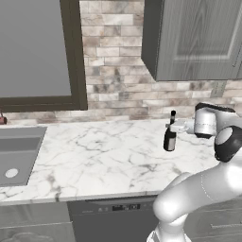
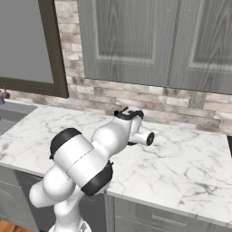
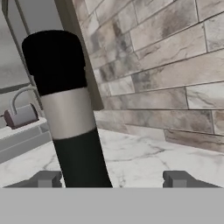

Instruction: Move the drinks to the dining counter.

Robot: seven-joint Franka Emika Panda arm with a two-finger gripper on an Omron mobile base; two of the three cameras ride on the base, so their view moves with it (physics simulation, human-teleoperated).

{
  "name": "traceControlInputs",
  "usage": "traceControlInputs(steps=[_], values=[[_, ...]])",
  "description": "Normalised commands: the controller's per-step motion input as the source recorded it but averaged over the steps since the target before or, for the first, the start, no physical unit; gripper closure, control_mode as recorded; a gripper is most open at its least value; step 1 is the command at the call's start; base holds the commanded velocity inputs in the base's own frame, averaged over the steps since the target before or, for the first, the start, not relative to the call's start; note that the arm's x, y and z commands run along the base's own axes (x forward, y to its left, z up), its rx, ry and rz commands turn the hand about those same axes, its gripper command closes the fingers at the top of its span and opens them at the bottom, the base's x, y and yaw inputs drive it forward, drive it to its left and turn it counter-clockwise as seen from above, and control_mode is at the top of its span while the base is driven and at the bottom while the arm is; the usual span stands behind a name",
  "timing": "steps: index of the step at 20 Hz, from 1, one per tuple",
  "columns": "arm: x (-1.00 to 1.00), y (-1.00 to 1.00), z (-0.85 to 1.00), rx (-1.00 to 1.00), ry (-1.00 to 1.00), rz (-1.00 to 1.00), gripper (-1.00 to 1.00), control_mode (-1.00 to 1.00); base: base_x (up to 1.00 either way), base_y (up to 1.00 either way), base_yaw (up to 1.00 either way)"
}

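Note:
A tall black wine bottle (image 1: 169, 137) with a pale label band stands upright on the marble counter (image 1: 94, 160), near the brick wall. My gripper (image 1: 173, 126) reaches in from the right at the bottle's neck height. In the hand view the bottle (image 3: 70, 113) rises between the two fingertips of the gripper (image 3: 111, 179), close against the left fingertip (image 3: 46, 179). A wide gap separates it from the right one (image 3: 179, 178), so the jaws stand open around it. The dining counter is out of view.
This counter has an inset sink (image 1: 14, 156) at the left and a dark dishwasher (image 1: 113, 220) below its front edge. A grey wall cabinet (image 1: 198, 38) hangs above the bottle, and a dark-framed window (image 1: 33, 47) is over the sink.

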Motion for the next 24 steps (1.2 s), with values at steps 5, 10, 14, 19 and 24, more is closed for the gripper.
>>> traceControlInputs(steps=[5, 10, 14, 19, 24], values=[[0.0, 0.0, -0.01, 0.0, -0.04, 0.0, 1.0, -1.0, 0.0, 0.0, 0.0], [-0.08, 0.0, 0.08, 0.0, -0.1, 0.0, 1.0, -1.0, 0.0, 0.0, 0.0], [-0.41, 0.0, 0.67, 0.0, -0.03, 0.0, 1.0, -1.0, 0.0, 0.0, 0.0], [-0.56, 0.0, 0.82, -0.01, 0.0, 0.0, 1.0, -1.0, 0.0, 0.0, 0.0], [-0.75, 0.02, 0.8, 0.0, 0.02, -0.02, 1.0, -1.0, 0.0, 0.0, 0.0]])
